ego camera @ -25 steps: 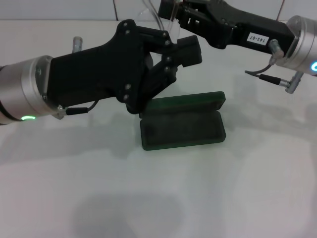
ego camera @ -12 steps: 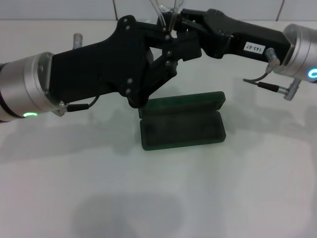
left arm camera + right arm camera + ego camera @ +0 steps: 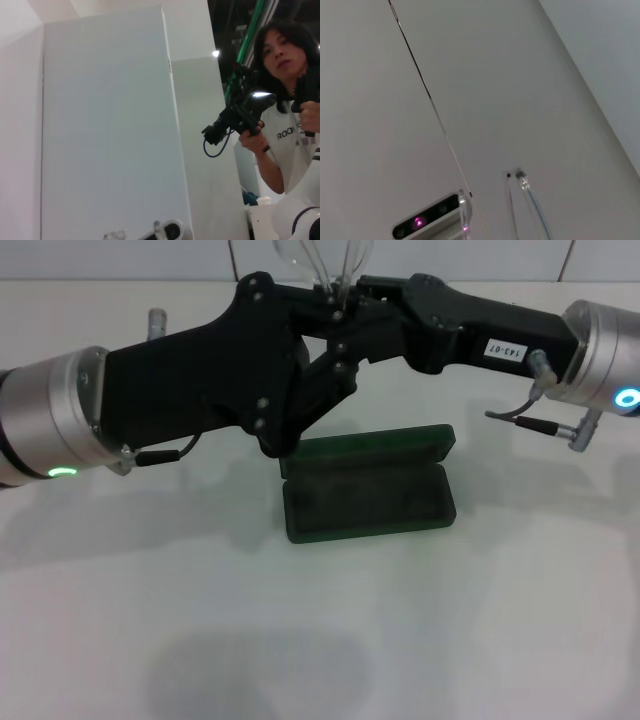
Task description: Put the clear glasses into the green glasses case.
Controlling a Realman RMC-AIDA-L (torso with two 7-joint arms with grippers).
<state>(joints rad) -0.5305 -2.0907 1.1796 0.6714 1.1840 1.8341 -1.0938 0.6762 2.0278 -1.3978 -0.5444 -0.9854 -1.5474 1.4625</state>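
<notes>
The right arm's white label [image 3: 508, 347] reads "143-07"; a person's shirt [image 3: 289, 135] shows "ROO".

Left hand [image 3: 345, 335], right hand [image 3: 350, 300] meeting, raised

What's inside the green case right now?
The green case lies open on the table, showing only dark lining. The left gripper covers its far-left corner. The clear glasses are above, where the left gripper meets the right gripper.

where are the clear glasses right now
In the head view the clear glasses are up in the air at top centre, where the left tool and right tool meet, above and behind the open green glasses case.
</notes>
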